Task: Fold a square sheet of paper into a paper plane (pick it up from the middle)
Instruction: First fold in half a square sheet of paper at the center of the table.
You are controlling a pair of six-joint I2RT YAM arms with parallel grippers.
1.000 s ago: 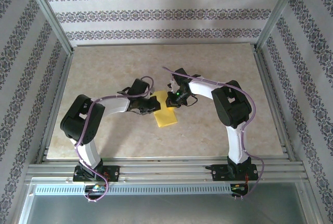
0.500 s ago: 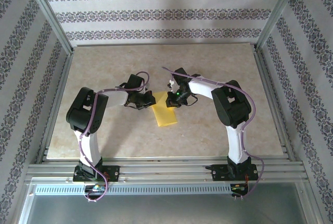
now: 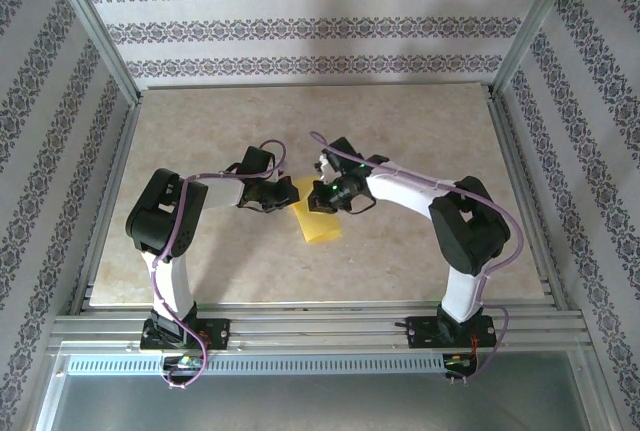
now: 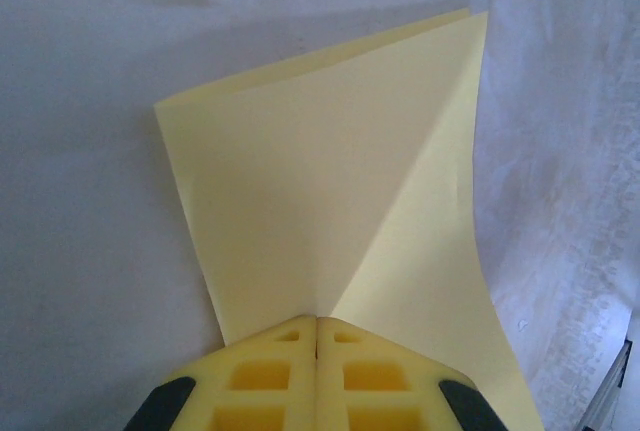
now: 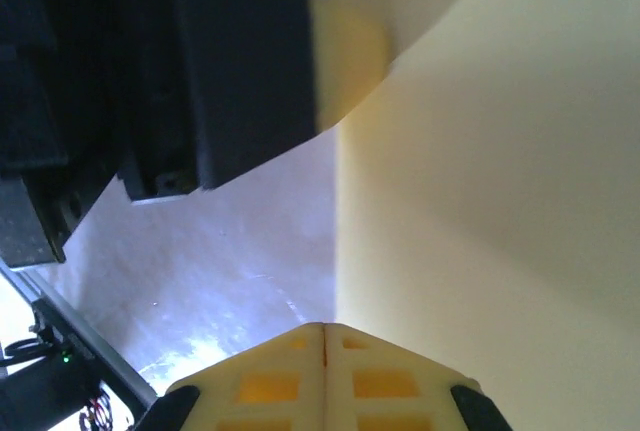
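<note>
top external: our left gripper (image 3: 287, 197) and right gripper (image 3: 323, 197) both closed, flanking far end of square sheet of paper (image 3: 320, 224); long axis runs toward bases.

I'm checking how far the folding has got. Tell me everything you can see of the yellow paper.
The paper is thin, plain yellow and folded into a narrow strip, with doubled layers at one edge and a diagonal crease across it. It lies slanted near the middle of the table, its near end free. At its far end the left gripper and right gripper, both shut, meet it from either side. Whether they pinch it or only press on it cannot be told. No pointed nose shows yet.
</note>
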